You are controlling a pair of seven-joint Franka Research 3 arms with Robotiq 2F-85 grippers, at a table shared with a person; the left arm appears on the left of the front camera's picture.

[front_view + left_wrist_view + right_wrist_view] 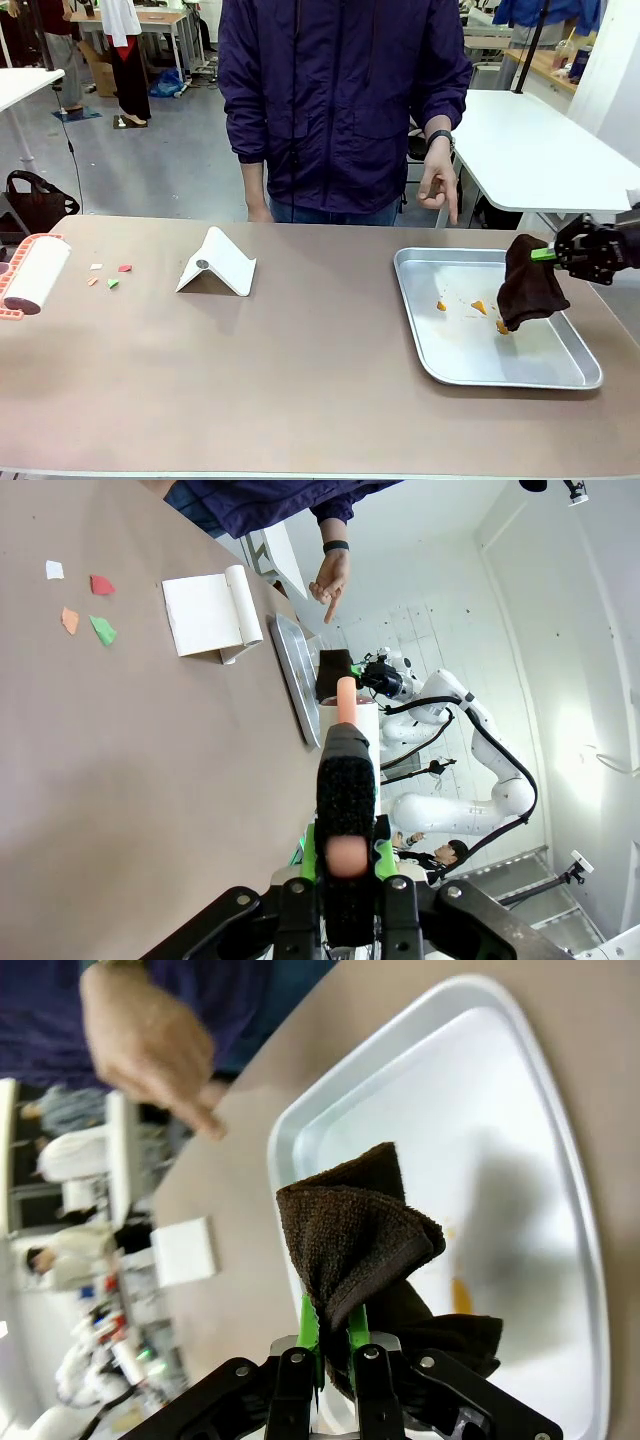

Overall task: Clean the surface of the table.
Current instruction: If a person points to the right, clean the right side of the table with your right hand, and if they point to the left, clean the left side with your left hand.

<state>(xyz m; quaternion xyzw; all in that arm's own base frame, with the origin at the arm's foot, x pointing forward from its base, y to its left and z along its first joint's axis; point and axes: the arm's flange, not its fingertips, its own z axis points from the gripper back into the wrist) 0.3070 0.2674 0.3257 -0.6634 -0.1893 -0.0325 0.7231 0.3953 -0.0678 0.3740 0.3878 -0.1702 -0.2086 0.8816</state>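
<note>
The brownish-taupe table (pixel 300 390) spans the front view. Several small paper scraps (pixel 110 276) in white, red, orange and green lie at its left, also seen as scraps (pixel 85 605) in the left wrist view. My left gripper (pixel 347 865) is shut on the black handle of a pink lint roller (pixel 345 770); the lint roller (pixel 35 273) is held up in the air at the table's left edge. My right gripper (pixel 545 255) is shut on a dark brown cloth (pixel 530 288) that hangs over the metal tray (pixel 440 360). In the right wrist view the cloth (pixel 360 1240) bunches above my right gripper (pixel 330 1345).
Orange crumbs (pixel 479 307) lie in the tray (pixel 560 1110). A white folded stand (pixel 215 265) sits between the scraps and the tray. The person stands at the far side, one hand (pixel 440 185) pointing down toward the tray. White-topped tables stand behind.
</note>
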